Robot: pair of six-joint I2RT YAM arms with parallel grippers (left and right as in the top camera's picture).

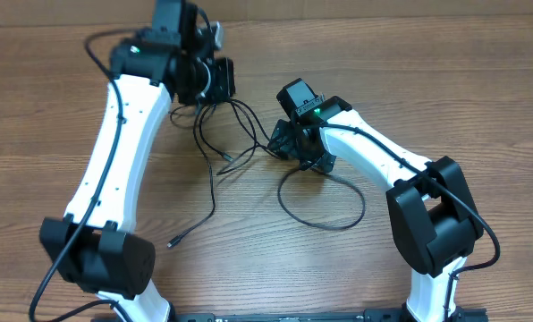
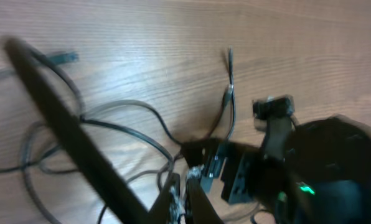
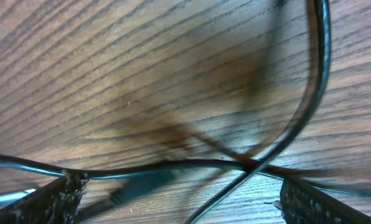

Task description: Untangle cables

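Observation:
Several thin black cables (image 1: 235,134) lie tangled on the wooden table between my two arms. One loop (image 1: 325,199) reaches toward the front, and a plug end (image 1: 173,241) lies at the front left. My left gripper (image 1: 215,80) hangs above the far end of the tangle. In the left wrist view its fingers (image 2: 184,198) are shut, and a blurred dark cable strand (image 2: 67,124) runs up to them. My right gripper (image 1: 298,152) points down onto the tangle's right side. It stands wide open (image 3: 185,199), with two crossing strands (image 3: 248,165) between its fingertips.
The right gripper's black body (image 2: 260,174) with a green light shows close beside the left fingers. A silvery plug tip (image 2: 229,93) lies on the wood (image 2: 142,37) beyond them. Bare wooden table (image 1: 410,80) surrounds the tangle.

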